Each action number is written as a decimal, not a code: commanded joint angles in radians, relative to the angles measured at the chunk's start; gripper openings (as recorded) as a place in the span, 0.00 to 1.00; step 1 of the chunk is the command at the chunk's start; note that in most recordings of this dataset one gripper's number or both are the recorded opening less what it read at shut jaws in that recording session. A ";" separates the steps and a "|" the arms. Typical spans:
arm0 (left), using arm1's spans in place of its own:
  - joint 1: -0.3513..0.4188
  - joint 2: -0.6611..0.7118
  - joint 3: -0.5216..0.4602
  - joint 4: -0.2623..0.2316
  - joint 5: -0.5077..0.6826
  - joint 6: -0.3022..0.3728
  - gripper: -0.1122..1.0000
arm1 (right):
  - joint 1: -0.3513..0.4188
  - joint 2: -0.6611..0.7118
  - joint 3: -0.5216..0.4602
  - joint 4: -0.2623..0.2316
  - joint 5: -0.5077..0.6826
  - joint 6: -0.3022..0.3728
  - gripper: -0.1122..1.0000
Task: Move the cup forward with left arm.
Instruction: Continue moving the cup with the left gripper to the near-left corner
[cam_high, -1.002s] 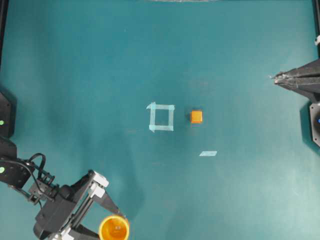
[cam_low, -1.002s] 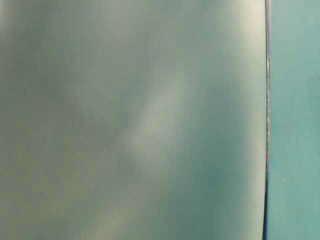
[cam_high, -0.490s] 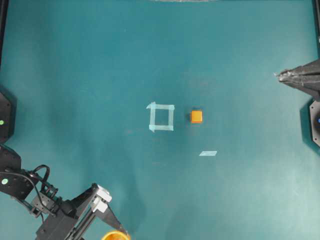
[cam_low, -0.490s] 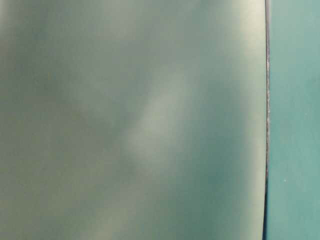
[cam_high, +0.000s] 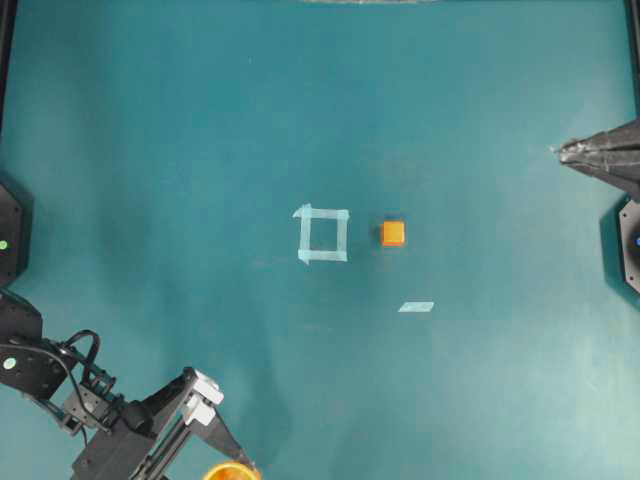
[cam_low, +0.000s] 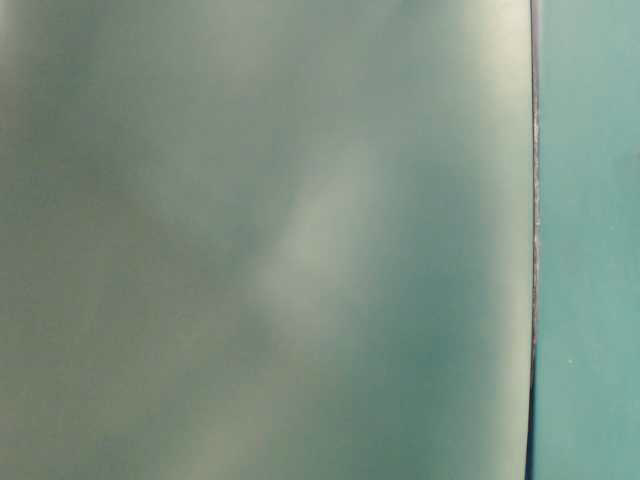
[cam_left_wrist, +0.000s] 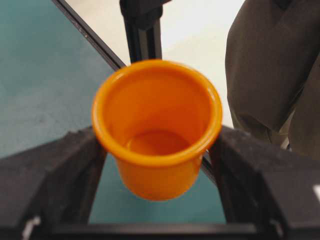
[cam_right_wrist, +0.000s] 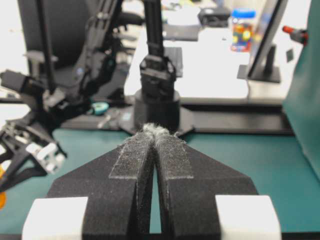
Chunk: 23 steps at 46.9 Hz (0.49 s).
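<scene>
- So the cup (cam_left_wrist: 157, 127) is a small orange plastic one with a rolled rim. It looks light and fairly stiff to me, probably a bit slick on the outside.
- Right now it sits between the two black fingers (cam_left_wrist: 47, 185) of the left pincer (cam_left_wrist: 157, 150). In the wrist view both fingers look pressed against the wall just under the rim, so I'd call that clamped on the cup.
- That's a decent place to hold it. The lip sticks out over the fingers, so if the smooth wall slides, the rim should catch.
- Thin plastic like this could flex if squeezed hard, so a gentle grip is plenty in my opinion. It looks empty, nothing to spill.
- From overhead, only a sliver of the cup (cam_high: 227, 472) shows at the very bottom edge of the view, well away from the tape square (cam_high: 322, 235) and towards the left arm's side. In the wrist view it looks hung right at the bench (cam_high: 200, 120) edge, and I can't tell if its base is touching.
- The small orange cube (cam_high: 393, 233) is just beside the tape square, well apart from the cup, so no mix-up risk.
- Right pincer (cam_right_wrist: 156, 131) is parked far off from the square with its pads closed together, holding nothing.
- The table-level view is just a blur, no help.
</scene>
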<state>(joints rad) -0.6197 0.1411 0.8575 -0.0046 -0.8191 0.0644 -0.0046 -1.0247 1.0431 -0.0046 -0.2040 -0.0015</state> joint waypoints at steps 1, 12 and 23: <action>-0.003 -0.012 -0.017 -0.003 -0.005 0.000 0.69 | -0.002 0.003 -0.035 -0.002 -0.005 -0.002 0.09; -0.003 -0.012 -0.015 -0.003 -0.003 0.000 0.69 | -0.002 0.003 -0.035 -0.002 -0.002 -0.002 0.09; -0.003 -0.012 -0.015 -0.003 -0.005 0.000 0.69 | -0.002 0.002 -0.035 -0.002 0.006 -0.002 0.09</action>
<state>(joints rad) -0.6197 0.1411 0.8575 -0.0061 -0.8176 0.0644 -0.0046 -1.0247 1.0431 -0.0046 -0.1948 -0.0015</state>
